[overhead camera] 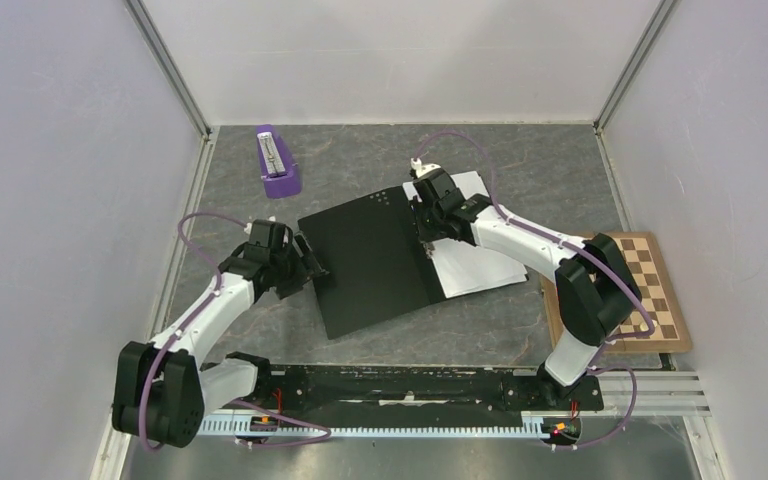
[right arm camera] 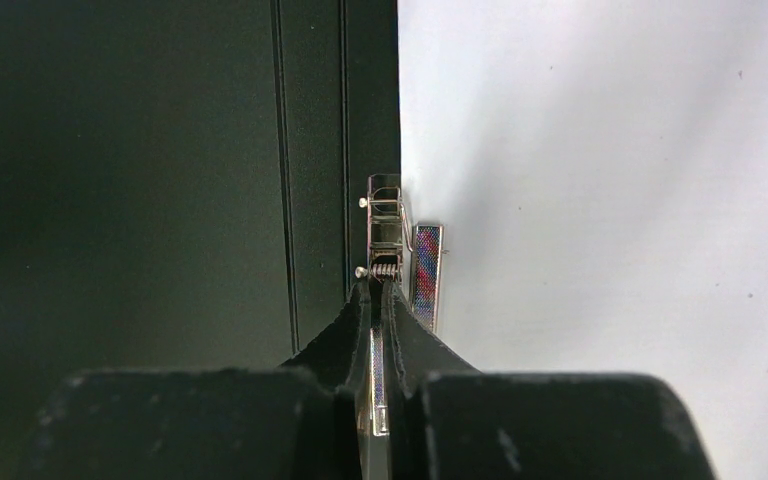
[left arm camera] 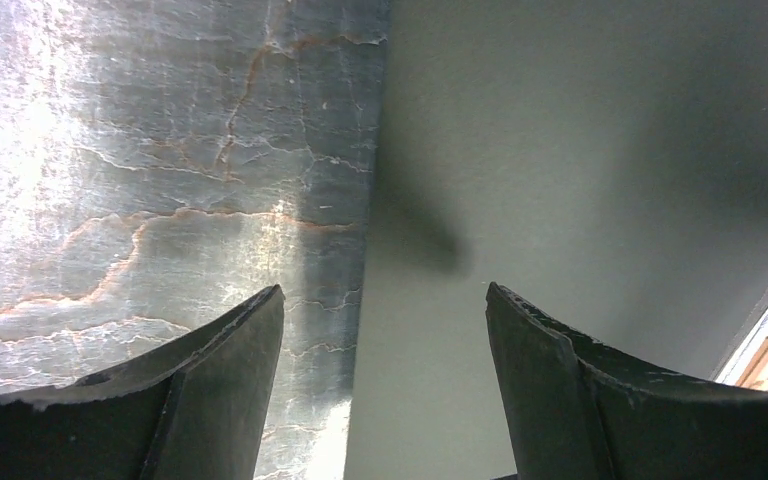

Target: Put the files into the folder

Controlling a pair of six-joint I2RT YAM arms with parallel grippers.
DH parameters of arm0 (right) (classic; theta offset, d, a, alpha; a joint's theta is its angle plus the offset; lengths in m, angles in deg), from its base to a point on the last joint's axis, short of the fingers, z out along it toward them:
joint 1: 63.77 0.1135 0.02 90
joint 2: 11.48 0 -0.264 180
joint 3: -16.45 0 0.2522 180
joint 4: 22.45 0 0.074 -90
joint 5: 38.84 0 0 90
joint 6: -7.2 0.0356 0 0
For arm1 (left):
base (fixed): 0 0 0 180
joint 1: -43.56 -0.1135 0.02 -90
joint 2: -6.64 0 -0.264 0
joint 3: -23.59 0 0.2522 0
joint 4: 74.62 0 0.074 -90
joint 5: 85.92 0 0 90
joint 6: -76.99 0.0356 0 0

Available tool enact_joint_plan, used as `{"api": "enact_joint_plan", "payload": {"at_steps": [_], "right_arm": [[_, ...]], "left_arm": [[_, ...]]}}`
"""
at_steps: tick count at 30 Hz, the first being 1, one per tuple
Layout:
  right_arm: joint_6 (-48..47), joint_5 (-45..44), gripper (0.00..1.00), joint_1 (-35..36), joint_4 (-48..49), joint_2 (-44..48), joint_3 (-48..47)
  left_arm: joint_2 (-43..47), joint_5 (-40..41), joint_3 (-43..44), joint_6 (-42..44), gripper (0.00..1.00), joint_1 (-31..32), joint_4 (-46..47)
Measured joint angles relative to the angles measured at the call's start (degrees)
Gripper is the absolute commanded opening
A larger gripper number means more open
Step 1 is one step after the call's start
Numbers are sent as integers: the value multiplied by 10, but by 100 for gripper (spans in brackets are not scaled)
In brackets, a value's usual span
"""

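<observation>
Clipping stage: right gripper [right arm camera: 375,295] pinches the spine clip [right arm camera: 385,235] on the open folder [overhead camera: 370,260], files [overhead camera: 480,268] on its right half (maybe under it?), left gripper [left arm camera: 382,290] spread at the cover edge; next, clamp and close.

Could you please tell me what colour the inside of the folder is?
Black; the folder shows best in the top external view.

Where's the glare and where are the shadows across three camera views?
Left wrist view: glare washes out the grey marbled tabletop, and a shadow lies on the black inside of the folder ahead of the open fingers. Right wrist view: the white paper sheets are nearly blown out; the metal spine clip is sharp. Top view: even light, no glare.
</observation>
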Motion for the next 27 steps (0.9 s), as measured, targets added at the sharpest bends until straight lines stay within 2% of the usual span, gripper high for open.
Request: {"api": "enact_joint_plan", "payload": {"at_steps": [13,19,27], "right_arm": [[0,33,0,-24,-4,12,0],[0,31,0,-37,-10,13,0],[3,20,0,-43,-13,13,0]], "left_arm": [[69,-88,-29,-11,82,-5,104],[101,-116,-29,-25,82,-6,121],[122,-147,24,-34,82,-10,138]]}}
